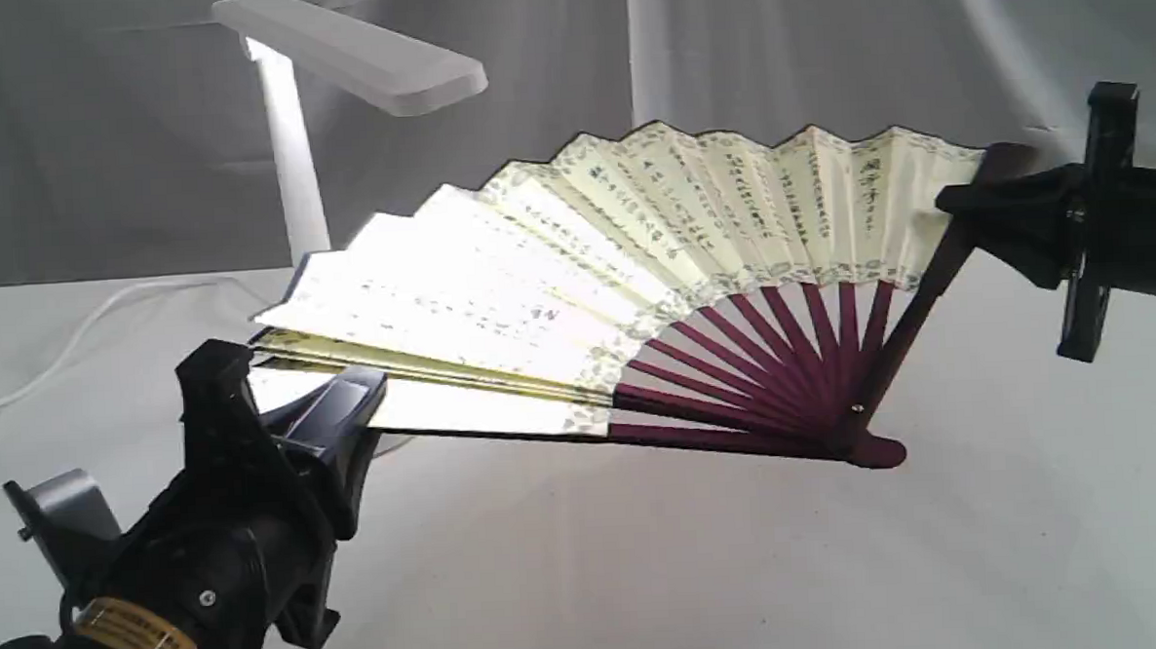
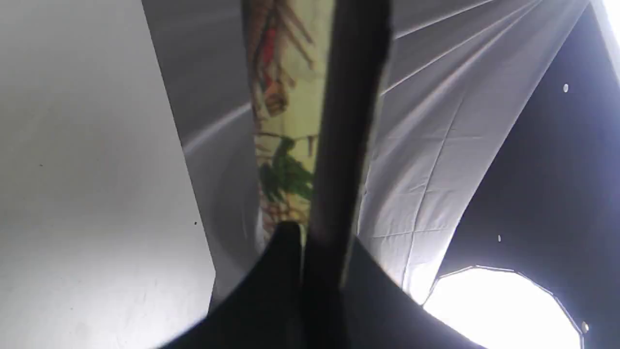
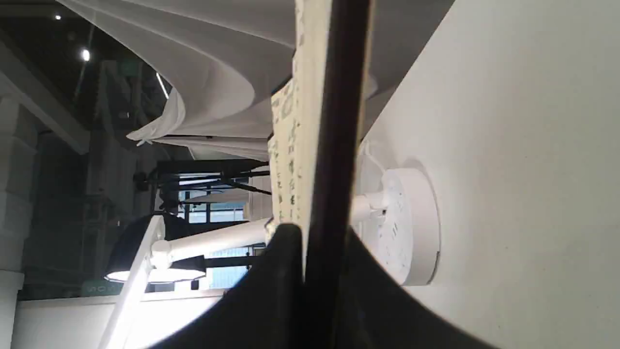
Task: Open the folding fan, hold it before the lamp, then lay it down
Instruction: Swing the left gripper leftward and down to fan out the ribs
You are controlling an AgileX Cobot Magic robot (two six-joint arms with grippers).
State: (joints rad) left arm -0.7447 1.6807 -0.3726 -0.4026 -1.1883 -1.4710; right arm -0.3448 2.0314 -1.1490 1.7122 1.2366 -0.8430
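cream fan (image 1: 633, 234), black script, perhaps grey border, maroon ribs.

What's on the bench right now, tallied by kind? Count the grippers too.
folding fan: 1, spread open
lamp: 1
lamp cord: 1
grippers: 2, the left gripper and the right gripper, each shut on one end guard of the fan
Total: 5
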